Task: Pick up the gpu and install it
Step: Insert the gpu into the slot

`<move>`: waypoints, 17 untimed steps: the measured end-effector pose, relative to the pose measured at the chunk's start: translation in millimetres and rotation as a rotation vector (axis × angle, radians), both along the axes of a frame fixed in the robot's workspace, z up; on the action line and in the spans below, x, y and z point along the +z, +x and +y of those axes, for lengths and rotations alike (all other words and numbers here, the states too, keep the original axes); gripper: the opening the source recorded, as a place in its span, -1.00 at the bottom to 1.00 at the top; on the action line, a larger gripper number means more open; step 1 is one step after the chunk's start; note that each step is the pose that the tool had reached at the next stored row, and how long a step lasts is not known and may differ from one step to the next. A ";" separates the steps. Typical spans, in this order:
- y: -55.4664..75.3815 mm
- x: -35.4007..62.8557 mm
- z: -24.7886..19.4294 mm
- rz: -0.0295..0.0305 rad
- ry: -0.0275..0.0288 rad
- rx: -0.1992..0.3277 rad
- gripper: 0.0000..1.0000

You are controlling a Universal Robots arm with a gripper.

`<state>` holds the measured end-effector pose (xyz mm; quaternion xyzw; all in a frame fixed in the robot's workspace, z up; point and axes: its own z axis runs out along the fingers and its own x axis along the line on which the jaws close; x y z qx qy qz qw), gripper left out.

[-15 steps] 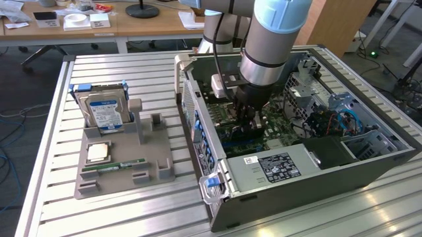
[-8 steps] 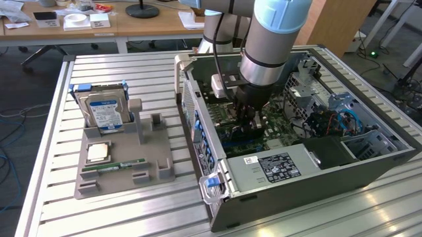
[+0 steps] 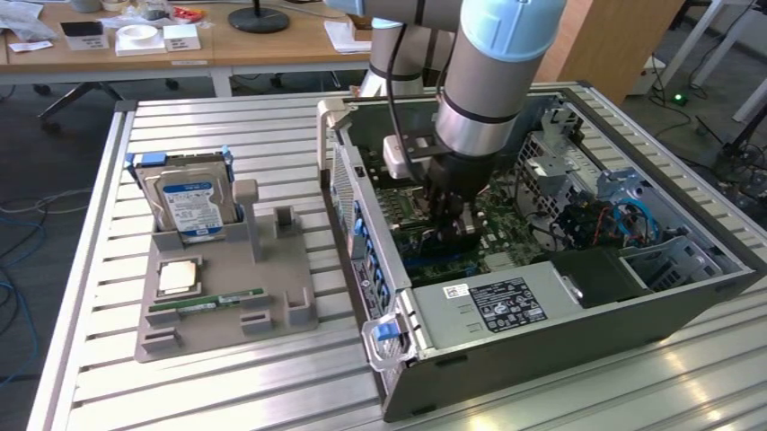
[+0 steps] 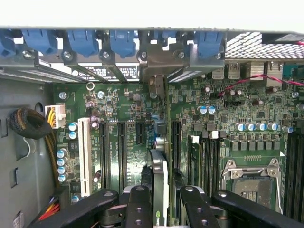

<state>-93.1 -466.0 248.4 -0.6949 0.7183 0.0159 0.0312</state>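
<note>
Tool (image 4: 161, 199) with black jointed fingers (image 4: 138, 204) clamped on the gpu (image 4: 160, 166) (thin flat card, seen edge-on), card upright over the green motherboard (image 4: 228, 109) inside the open computer case (image 3: 623, 314), grey plastic tray (image 3: 222, 305) at nine o'clock on the slatted metal worktop (image 3: 215, 395)

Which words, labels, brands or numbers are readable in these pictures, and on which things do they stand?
No text reads clearly.
Hard drive, blue-white label: print too small.
Power supply, black and white stickers: print too small.
Motherboard, white markings: blurred.
Stickers under the blue clips: blurred.
</note>
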 end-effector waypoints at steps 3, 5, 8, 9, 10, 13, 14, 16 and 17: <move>-0.1 -0.1 0.0 0.0001 -0.0003 0.000 -0.45; -0.1 -0.2 0.0 0.0000 -0.0003 0.000 -0.45; -0.1 -0.2 0.0 0.0000 -0.0002 0.000 -0.45; -0.2 -0.2 0.0 0.0001 -0.0003 0.000 -0.45; -0.1 -0.2 0.0 0.0001 -0.0002 0.000 -0.45; 0.6 -0.2 0.0 0.0003 -0.0002 0.000 -0.45; 1.1 -0.3 0.0 0.0001 0.0000 0.000 -0.45; 1.9 -0.2 0.0 0.0001 -0.0001 0.000 -0.45; 1.9 -0.2 0.0 0.0000 -0.0001 0.000 -0.45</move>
